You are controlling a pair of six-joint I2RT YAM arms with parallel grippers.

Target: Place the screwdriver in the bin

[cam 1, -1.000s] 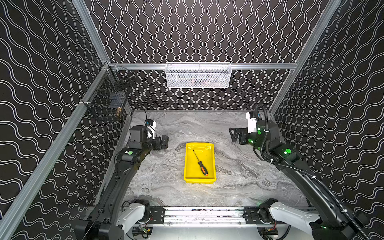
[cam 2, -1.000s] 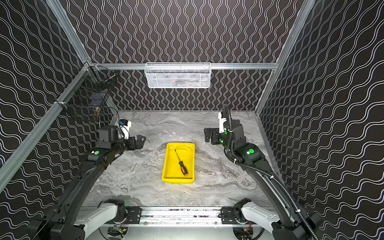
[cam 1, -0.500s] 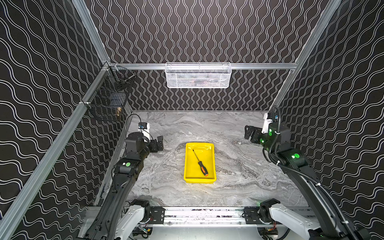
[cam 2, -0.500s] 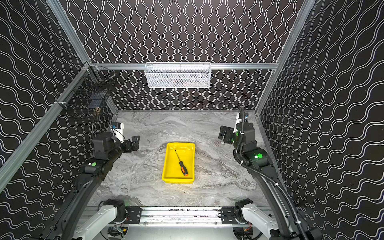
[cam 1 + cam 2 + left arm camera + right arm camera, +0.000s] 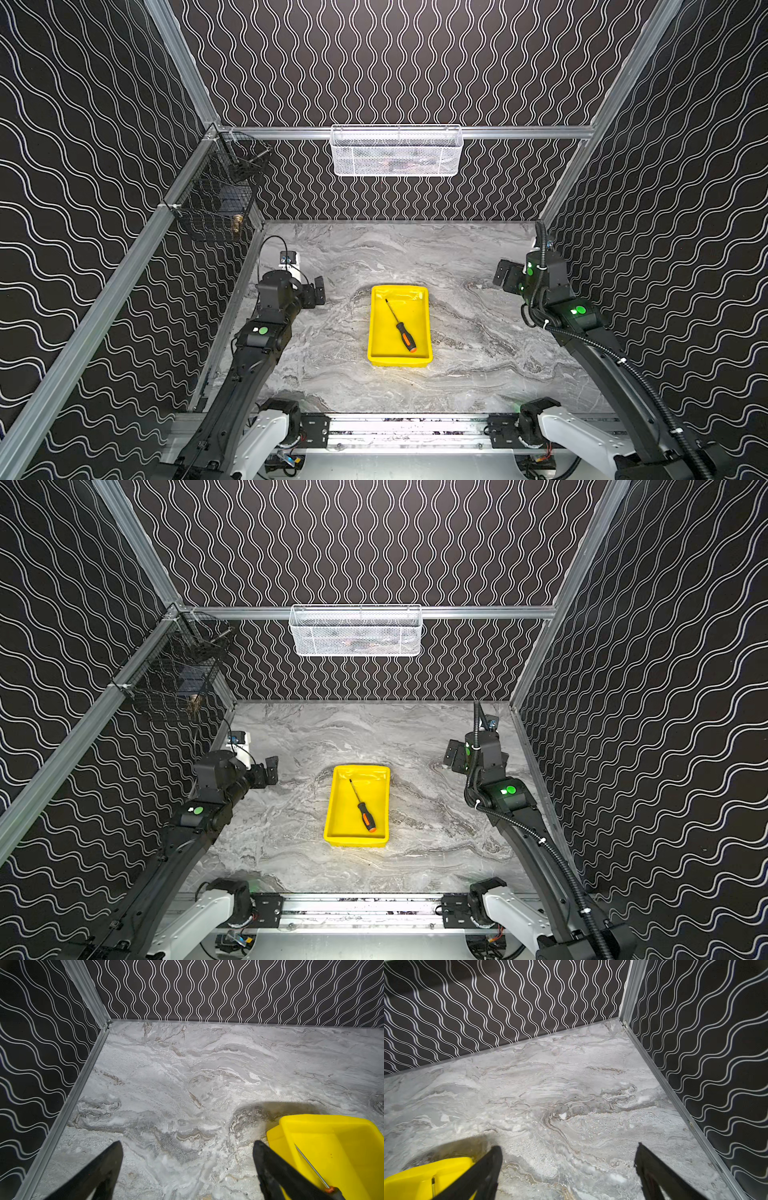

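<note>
Screwdriver [image 5: 405, 336] lies in bin [image 5: 380, 332]. Left fingers [image 5: 104, 1169] and right fingers [image 5: 481, 1172], open and empty, have backed off from bin; task looks done.

Grey marbled table [image 5: 332, 257], yellow bin [image 5: 381, 332] at centre

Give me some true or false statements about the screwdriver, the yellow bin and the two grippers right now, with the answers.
1. The screwdriver lies inside the bin. True.
2. The left gripper is shut on the screwdriver. False: its jaws stand open and empty, off to the bin's side.
3. The right gripper is open and holds nothing. True.
4. The screwdriver's orange end points at the far wall. False: it lies at the bin's near end.
</note>
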